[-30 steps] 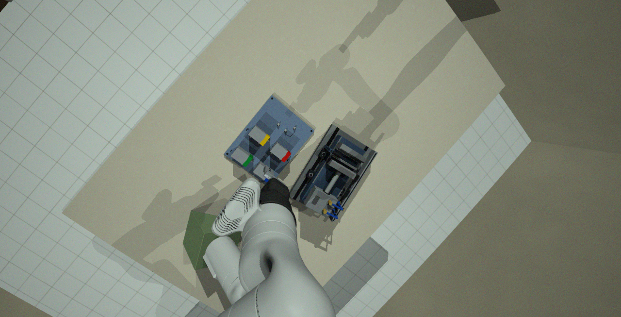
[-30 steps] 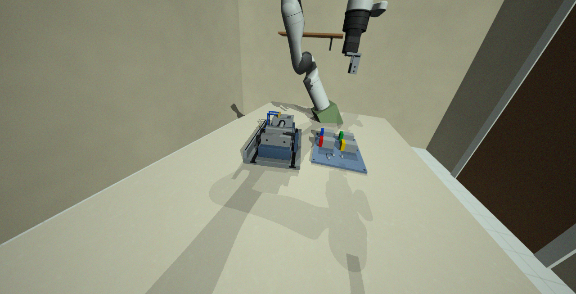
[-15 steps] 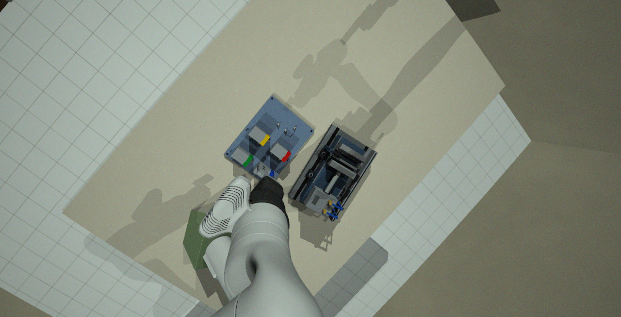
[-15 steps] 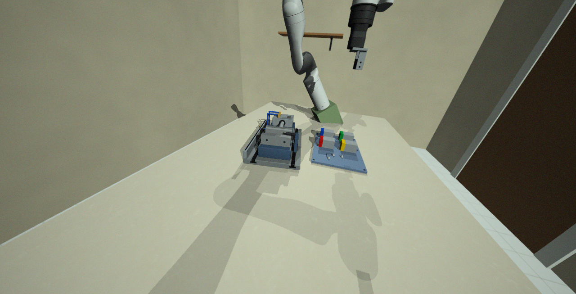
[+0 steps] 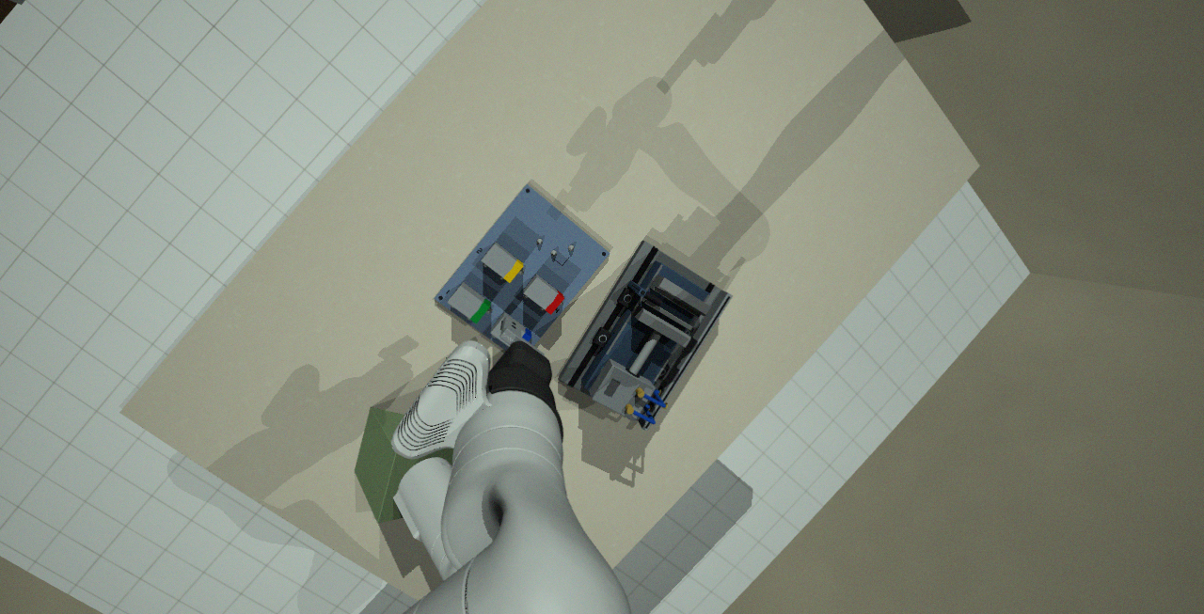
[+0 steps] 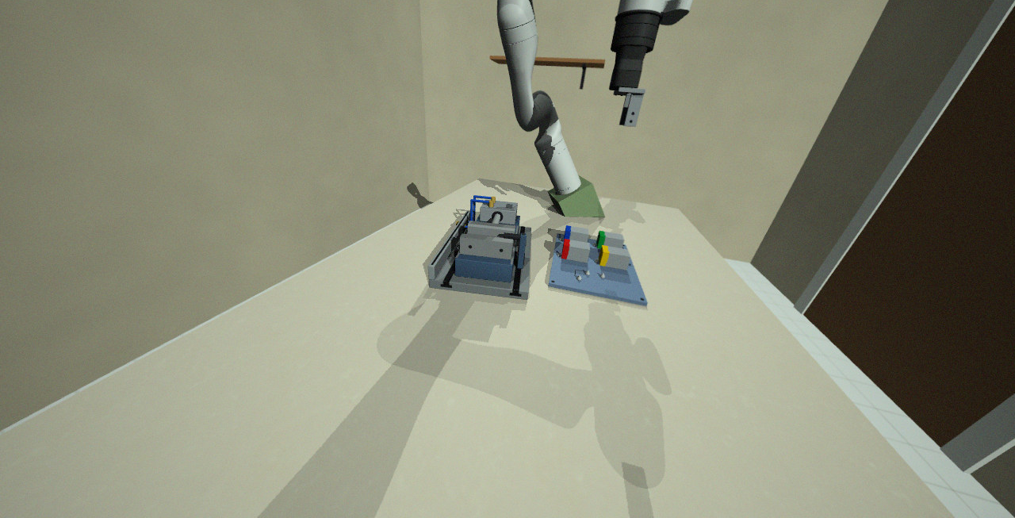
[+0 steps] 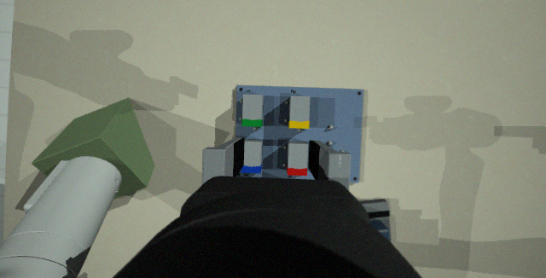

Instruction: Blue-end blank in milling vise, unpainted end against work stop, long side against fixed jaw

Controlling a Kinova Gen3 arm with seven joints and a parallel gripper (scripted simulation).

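The blue-ended blank (image 5: pixel 499 330) (image 6: pixel 578 232) (image 7: pixel 252 153) calls for a centred, straight descent, the open fingers (image 5: pixel 510 332) (image 6: pixel 630 124) straddling it without nudging the red-ended blank (image 5: pixel 543 292) (image 6: pixel 577 251) (image 7: pixel 298 155)

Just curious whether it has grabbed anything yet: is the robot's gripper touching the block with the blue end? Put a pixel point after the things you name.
Apart. The exterior view shows the gripper (image 5: pixel 511 326) (image 6: pixel 629 124) (image 7: pixel 275 153) high above the blue-ended block (image 6: pixel 578 233) (image 7: pixel 252 154), with wall visible between them.

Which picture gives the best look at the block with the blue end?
The wrist view: it shows the blue-ended block from above, grey top and blue end both visible. The top view has the tool partly over it; the exterior view shows it small, behind the red-ended block.
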